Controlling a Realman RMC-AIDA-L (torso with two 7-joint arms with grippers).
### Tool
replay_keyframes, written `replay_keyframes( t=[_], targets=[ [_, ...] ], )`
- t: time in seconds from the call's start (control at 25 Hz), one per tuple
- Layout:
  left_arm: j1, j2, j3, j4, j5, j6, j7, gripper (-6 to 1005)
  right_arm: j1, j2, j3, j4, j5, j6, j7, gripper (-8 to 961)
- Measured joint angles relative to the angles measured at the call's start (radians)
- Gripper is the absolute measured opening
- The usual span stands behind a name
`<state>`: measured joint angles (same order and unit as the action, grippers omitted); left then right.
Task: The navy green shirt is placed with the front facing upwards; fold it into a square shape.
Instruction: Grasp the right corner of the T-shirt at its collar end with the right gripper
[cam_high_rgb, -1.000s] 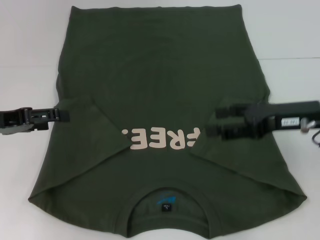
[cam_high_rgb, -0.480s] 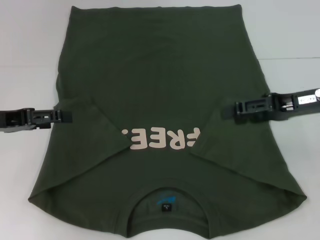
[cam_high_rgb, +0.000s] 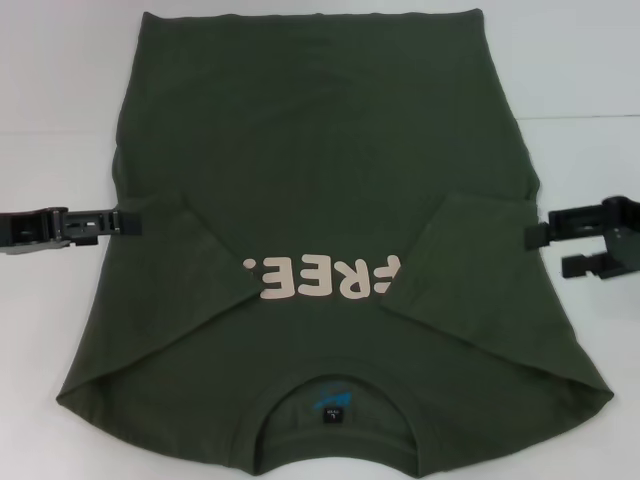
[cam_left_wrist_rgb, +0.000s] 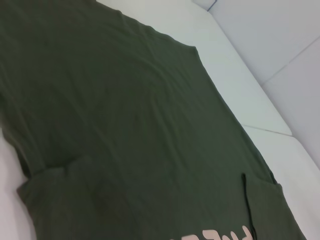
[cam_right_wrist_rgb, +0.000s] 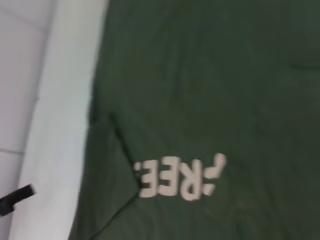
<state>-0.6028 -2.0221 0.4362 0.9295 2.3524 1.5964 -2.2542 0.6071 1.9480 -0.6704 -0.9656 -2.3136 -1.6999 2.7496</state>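
Collar nearest the robot, the navy green shirt lies flat and face up on the white table, hem at the far edge, with the pink print reading upside down from the head view. Both sleeves are already folded inward, their points meeting the print from either side. What has just changed is on the right: the right gripper, which a second ago reached over the folded right sleeve, has drawn back past the shirt's right edge, its jaws apart and holding nothing. The left gripper has barely moved, resting at the shirt's left edge; whether its claw is open or closed I cannot tell. Judging by this, the sleeve stage is finished and the lengthwise folds remain. No containers are in view.
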Motion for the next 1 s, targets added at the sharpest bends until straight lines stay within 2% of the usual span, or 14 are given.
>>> replay_keyframes(
  t=[0.24,0.4,0.72,1.0],
  targets=[
    [0.004,-0.005,-0.006,0.000,-0.003,-0.038,0.017,950,-0.026,0.023,0.018,0.045,-0.001,-0.005,0.072,859],
    [0.001,-0.007,-0.006,-0.006,-0.006,-0.052,0.032,950,-0.043,0.030,0.036,0.059,-0.017,-0.018,0.115,887],
    [0.000,-0.009,0.000,-0.015,-0.016,-0.063,0.040,950,-0.083,0.011,0.036,0.047,-0.137,-0.024,0.140,882],
    [0.007,-0.010,0.001,-0.029,-0.016,-0.071,0.054,950,-0.081,0.008,0.026,-0.003,-0.231,-0.056,0.140,883]
  ],
)
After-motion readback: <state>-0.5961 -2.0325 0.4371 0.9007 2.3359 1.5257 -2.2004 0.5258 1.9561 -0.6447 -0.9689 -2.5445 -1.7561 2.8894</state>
